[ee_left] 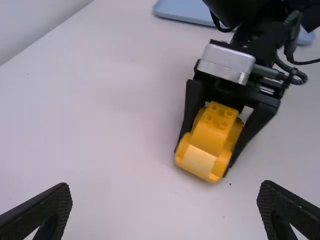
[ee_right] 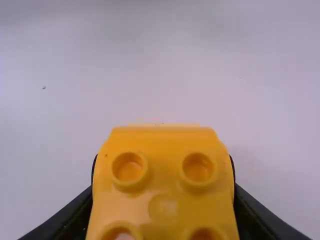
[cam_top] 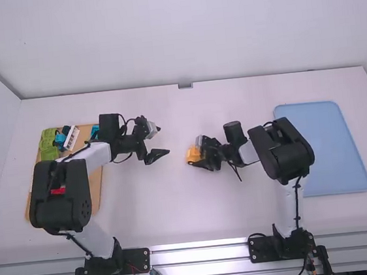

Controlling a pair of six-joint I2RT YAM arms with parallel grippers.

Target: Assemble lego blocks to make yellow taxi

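In the high view, my left gripper [cam_top: 163, 140] stands open over the table, left of the yellow taxi blocks [cam_top: 192, 154]. My right gripper [cam_top: 196, 152] is shut on those blocks near the middle of the table. The left wrist view has my left gripper [ee_left: 165, 202] with nothing between its wide-apart fingers; beyond it, the yellow blocks [ee_left: 214, 132] sit tilted between the right fingers, with studs on top and a rounded end. Close up in the right wrist view, the studded yellow blocks [ee_right: 162, 205] fill my right gripper [ee_right: 163, 180].
A wooden tray [cam_top: 95, 186] at the left holds green, blue, white and red blocks, partly under the left arm. At the right lies a light blue tray [cam_top: 326, 149], just past the right arm. The table's back edge meets a white wall.
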